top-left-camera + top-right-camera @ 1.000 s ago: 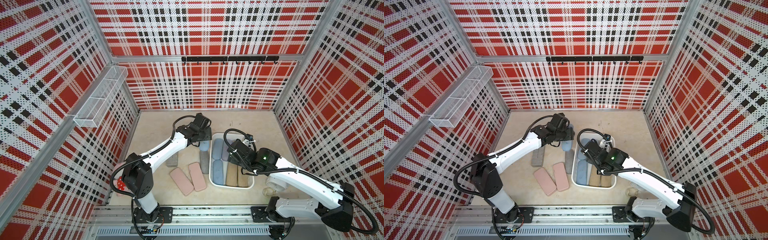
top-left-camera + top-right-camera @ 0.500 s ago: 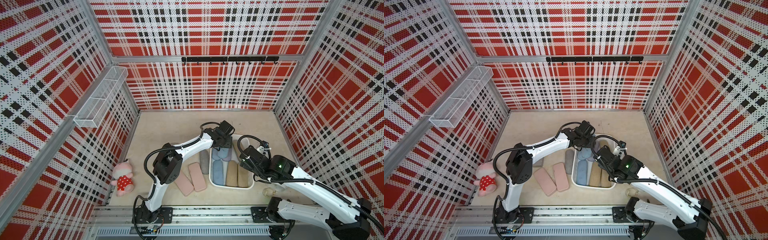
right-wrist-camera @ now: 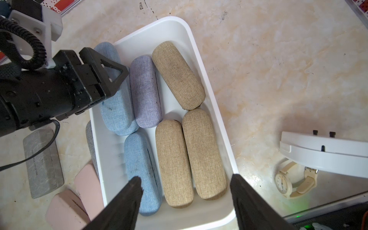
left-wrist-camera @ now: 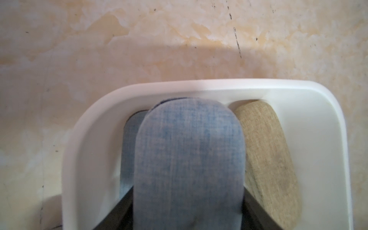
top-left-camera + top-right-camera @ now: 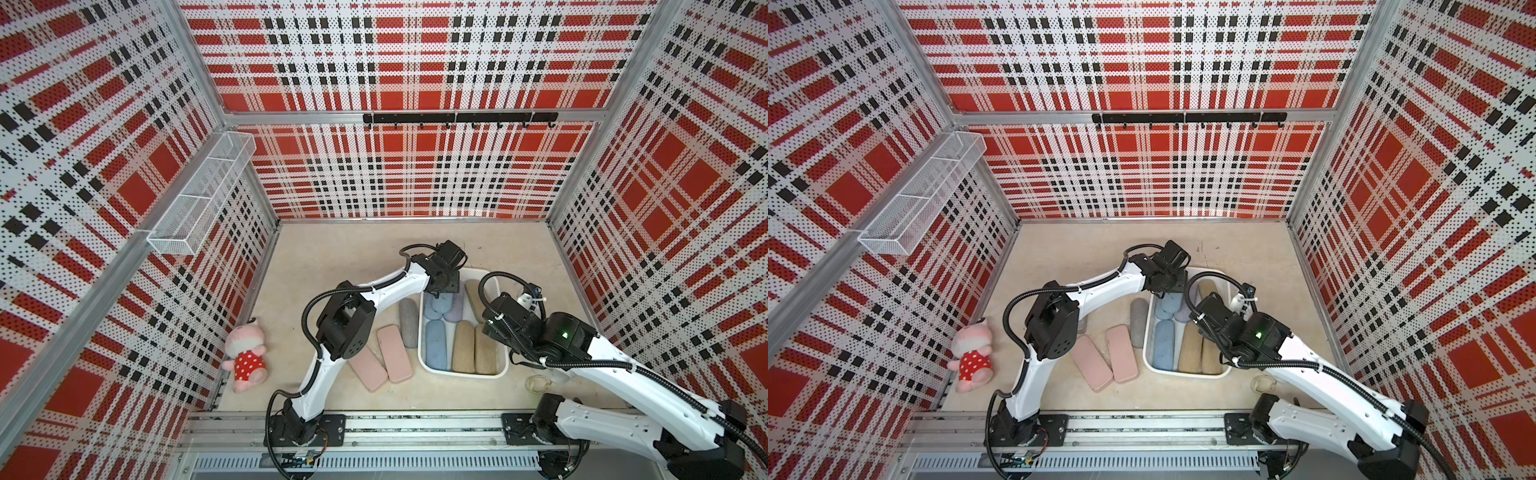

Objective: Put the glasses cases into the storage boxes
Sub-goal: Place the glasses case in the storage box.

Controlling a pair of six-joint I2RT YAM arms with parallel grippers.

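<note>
Clamped narrowly on a blue fabric glasses case [image 4: 189,149] by the left gripper [image 4: 188,191], over the far end of the white tray [image 3: 217,119], above another blue case [image 4: 128,155]. Spread apart and empty on the right gripper [image 3: 185,178], over the tray's near end, above tan cases [image 3: 173,163] lying inside.

Bright even light, blurry wrist close-up

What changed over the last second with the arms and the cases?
The left gripper, still clamped, carried its blue glasses case from beside the white tray to above its far corner. The right gripper, open and empty, drew back slightly toward its base. The two pink cases, the grey fabric case and the tray stayed put.
</note>
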